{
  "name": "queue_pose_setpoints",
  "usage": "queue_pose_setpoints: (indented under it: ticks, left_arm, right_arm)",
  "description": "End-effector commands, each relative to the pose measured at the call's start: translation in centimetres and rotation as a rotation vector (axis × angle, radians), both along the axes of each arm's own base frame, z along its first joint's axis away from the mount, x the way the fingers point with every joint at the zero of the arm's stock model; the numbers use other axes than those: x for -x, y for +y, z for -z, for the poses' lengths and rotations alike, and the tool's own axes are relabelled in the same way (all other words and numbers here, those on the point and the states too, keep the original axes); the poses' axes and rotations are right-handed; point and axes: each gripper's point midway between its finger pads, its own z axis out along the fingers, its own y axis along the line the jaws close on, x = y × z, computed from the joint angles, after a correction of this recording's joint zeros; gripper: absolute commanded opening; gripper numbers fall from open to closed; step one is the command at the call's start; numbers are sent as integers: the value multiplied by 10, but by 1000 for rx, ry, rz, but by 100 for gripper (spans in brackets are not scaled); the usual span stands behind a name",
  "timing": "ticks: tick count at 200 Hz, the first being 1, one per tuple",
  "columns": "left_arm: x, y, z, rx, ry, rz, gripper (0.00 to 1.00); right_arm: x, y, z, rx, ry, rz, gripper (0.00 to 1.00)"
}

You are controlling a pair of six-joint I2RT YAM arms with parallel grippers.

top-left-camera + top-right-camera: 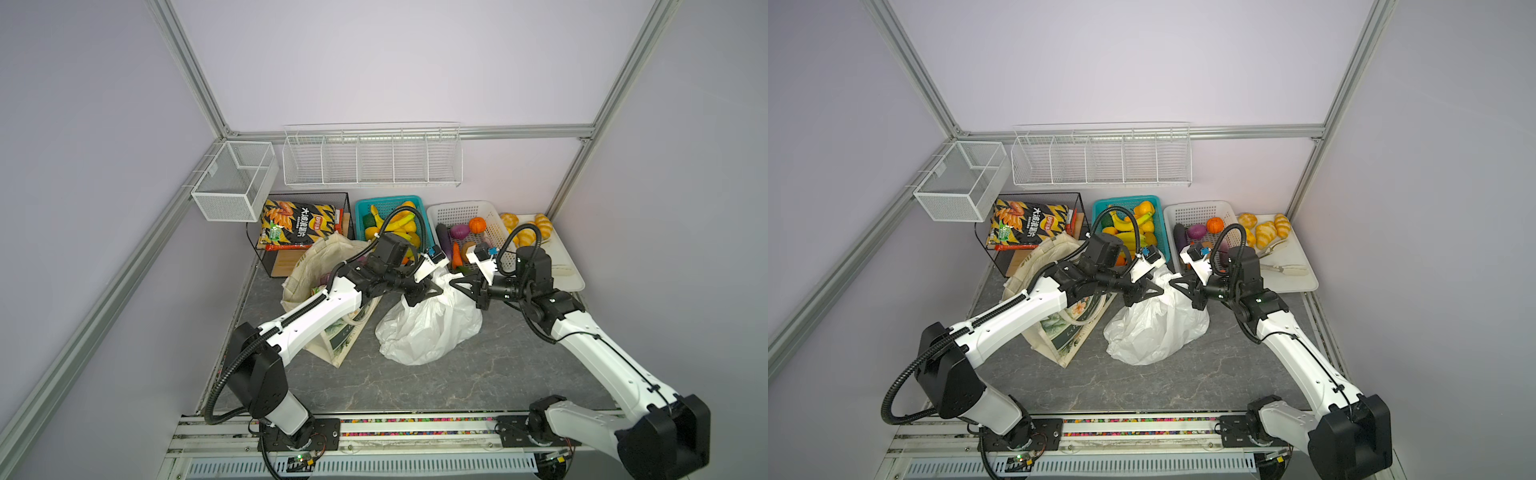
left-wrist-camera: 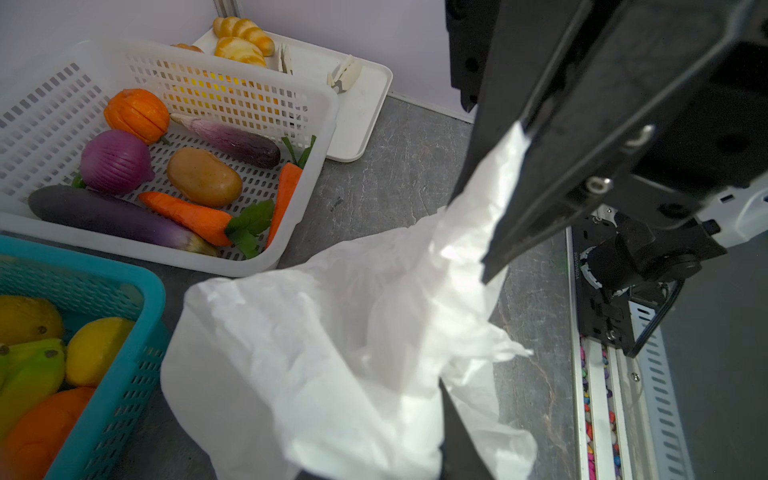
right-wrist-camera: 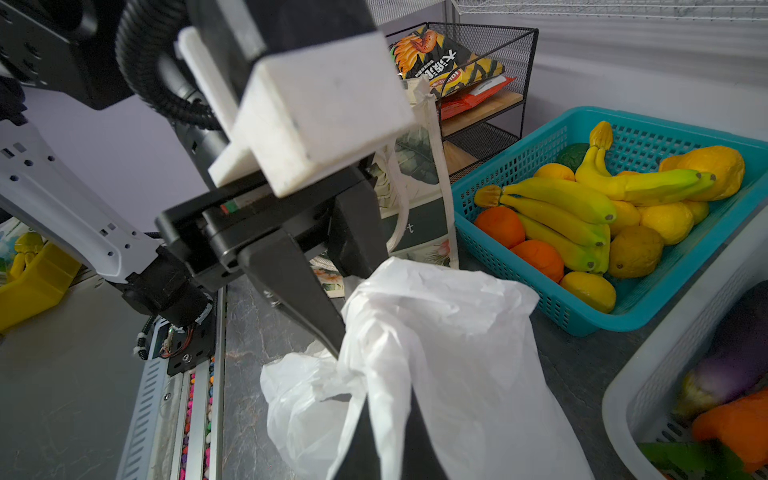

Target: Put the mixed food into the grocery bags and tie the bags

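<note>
Looks like the tie step, going by the pose. Pinching the top of the white plastic bag (image 1: 424,328) from both sides: left gripper (image 1: 432,289) on the tote side, right gripper (image 1: 457,286) on the veg-basket side, tips near each other just above the bag's bulk.

Clamping the right gripper's fingers (image 2: 540,166) together on a drawn-out strip of plastic. Showing clearly in left wrist view, w/ the strip running straight into the jaws. Pressing the left fingers (image 3: 291,282) onto the other bunched ear, plastic gathered at the tip in right wrist view. Still closing, not clamped yet.

Taking the two ears separately like this prob. for crossing them into a knot. Needing both ends lightly tensioned so the thin film isn't slipping out.

Resting the bag's slumped bottom on the table (image 1: 415,386) mid-scene, top lifted, just beside the canvas tote (image 1: 309,259). Hiding the mixed food: cannot tell what's inside the white bag. Same for the tote, w/ the left arm (image 1: 324,307) crossing its mouth.

Leaving the tote's rope handles (image 3: 442,166) hanging loose, not yet tied. Leaving teal fruit basket (image 1: 359,205), white veg basket (image 1: 461,208) and black-yellow chip bag (image 1: 299,224) along the back wall, apart from the white bag, likely not part of the job.
</note>
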Motion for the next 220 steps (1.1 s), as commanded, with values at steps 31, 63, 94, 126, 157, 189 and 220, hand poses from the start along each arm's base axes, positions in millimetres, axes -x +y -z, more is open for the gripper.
queue_pose_setpoints:
  ticks: [31, 63, 94, 126, 157, 189, 220]
  left_arm:
    - [-3, 0, -5, -20, -120, 42, 0]
    - [0, 3, -3, -31, -208, 94, 0]
    - [5, 3, -11, -5, -278, 140, 0]
    - [8, 3, -9, -16, -272, 168, 0]
    - [8, 2, -9, -22, -266, 175, 0]
    - [6, 2, -11, -23, -273, 167, 0]
    - [3, 3, -10, -28, -273, 150, 0]
  right_arm:
    - [2, -1, 3, 20, -57, -2, 23]
    - [5, -4, 21, 51, -77, -25, 51]
    - [5, 1, 27, 42, -73, -58, 63]
    - [0, 4, 33, 50, -51, -67, 63]
    - [-2, 7, 37, 59, -36, -75, 60]
    - [-3, 13, 30, 55, -42, -95, 49]
    - [-3, 15, 36, 69, -17, -96, 26]
